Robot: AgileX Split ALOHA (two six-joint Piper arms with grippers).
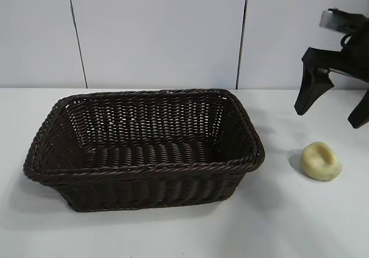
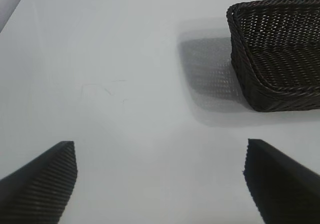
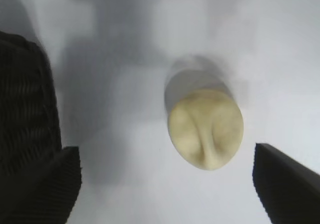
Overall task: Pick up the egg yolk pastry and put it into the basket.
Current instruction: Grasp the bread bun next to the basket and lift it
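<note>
The egg yolk pastry (image 1: 322,161), a small pale cream-yellow bun with a crease, lies on the white table to the right of the basket (image 1: 144,148). The basket is dark brown wicker and holds nothing. My right gripper (image 1: 332,109) hangs open above and behind the pastry, not touching it. In the right wrist view the pastry (image 3: 206,129) lies just ahead of the wide-open gripper (image 3: 167,176), with the basket's side (image 3: 27,108) beside one finger. My left gripper (image 2: 160,176) is open over bare table; it does not show in the exterior view. The basket's corner (image 2: 275,58) lies ahead of it.
The white table (image 1: 288,223) runs under everything. A pale panelled wall (image 1: 161,33) stands behind the table.
</note>
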